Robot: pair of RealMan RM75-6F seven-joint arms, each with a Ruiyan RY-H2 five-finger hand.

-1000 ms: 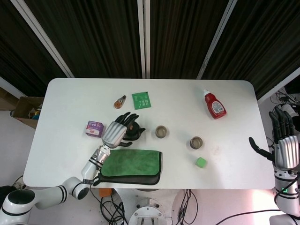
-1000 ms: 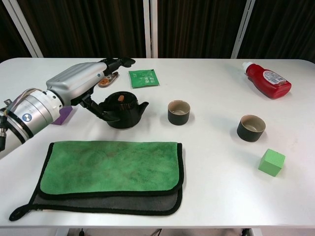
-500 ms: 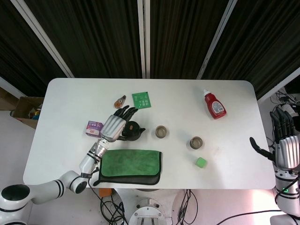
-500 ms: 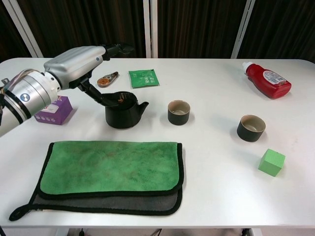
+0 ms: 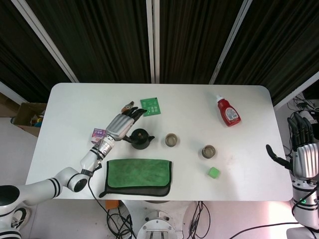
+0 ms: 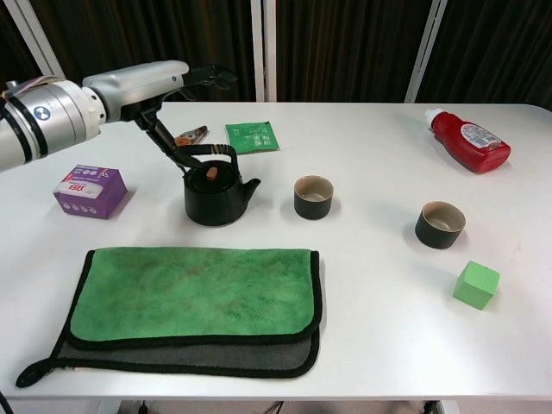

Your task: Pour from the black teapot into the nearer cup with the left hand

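The black teapot [image 6: 216, 194] [image 5: 139, 138] stands on the white table [image 6: 379, 345], spout to the right, its bail handle [image 6: 207, 151] upright. My left hand [image 6: 147, 82] [image 5: 122, 124] hovers above and left of the pot with fingers stretched out and apart. Its thumb [image 6: 164, 138] reaches down to the handle's left end and touches it; nothing is gripped. A dark cup [image 6: 313, 197] [image 5: 171, 140] sits just right of the spout, and a second cup [image 6: 440, 224] [image 5: 209, 151] stands further right. My right hand [image 5: 301, 152] is off the table's right edge, fingers up and apart.
A green towel [image 6: 194, 297] lies folded in front of the teapot. A purple box [image 6: 90, 190] sits left of the pot. Behind it lie a green packet [image 6: 252, 136] and a small brown item [image 6: 190, 136]. A red bottle [image 6: 470, 141] and a green cube [image 6: 476, 285] are at the right.
My left hand has risen and moved forward over the table. The teapot's handle has swung from lying flat to upright. The purple box is uncovered.
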